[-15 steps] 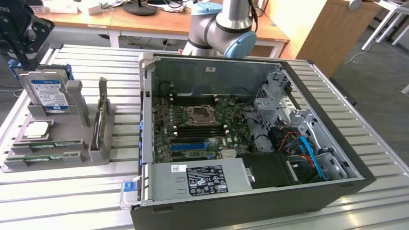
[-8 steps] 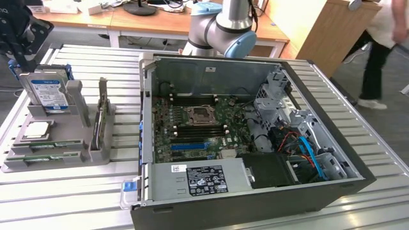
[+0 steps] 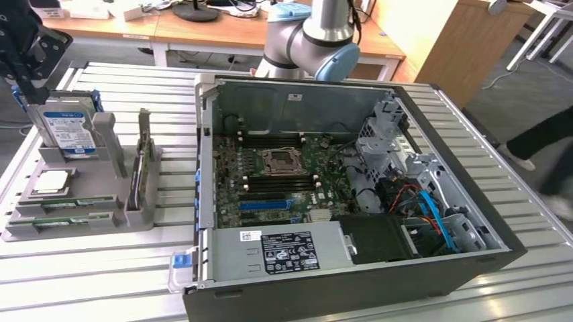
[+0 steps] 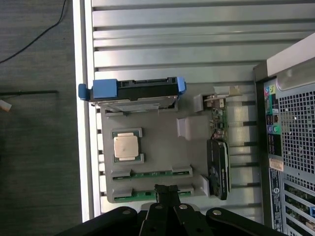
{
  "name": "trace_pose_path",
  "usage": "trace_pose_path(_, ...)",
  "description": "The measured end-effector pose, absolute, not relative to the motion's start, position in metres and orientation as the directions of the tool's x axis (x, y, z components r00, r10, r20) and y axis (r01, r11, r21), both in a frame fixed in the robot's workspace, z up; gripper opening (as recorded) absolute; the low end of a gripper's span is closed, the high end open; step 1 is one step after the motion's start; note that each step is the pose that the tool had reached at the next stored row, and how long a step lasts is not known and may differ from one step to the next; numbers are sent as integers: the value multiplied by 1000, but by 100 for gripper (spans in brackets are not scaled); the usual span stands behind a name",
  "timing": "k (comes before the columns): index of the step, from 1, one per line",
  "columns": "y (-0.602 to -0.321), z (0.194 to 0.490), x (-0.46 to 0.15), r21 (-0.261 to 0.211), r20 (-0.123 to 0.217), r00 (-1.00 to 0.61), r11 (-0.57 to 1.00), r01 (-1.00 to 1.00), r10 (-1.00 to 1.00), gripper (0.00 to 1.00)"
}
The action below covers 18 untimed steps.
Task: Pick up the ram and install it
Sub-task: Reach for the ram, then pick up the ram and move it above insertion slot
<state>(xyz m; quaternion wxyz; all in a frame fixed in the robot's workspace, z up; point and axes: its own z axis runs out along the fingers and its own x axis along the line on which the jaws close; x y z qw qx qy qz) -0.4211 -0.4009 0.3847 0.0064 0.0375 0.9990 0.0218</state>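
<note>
My black gripper point(image 4: 167, 190), fingers pressed together and holding nothing, hangs over the long, thin green ram stick point(image 4: 133, 195), which lies slotted in a moulded grey plastic tray point(image 4: 162, 147). I judge this the approach step; a grasp calls for parted fingers. Farther off stands the open black computer case point(image 3: 376, 295).

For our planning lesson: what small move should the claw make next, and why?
Probably open the claw: it hangs shut and empty above the tray, where the nearest ram lies in its slot; shut, it cannot take the stick.
</note>
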Motion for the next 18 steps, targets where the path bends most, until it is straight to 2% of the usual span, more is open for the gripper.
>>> trace_pose_path(18,-402,385,-421,44,-11,-998,997,63,63,11)
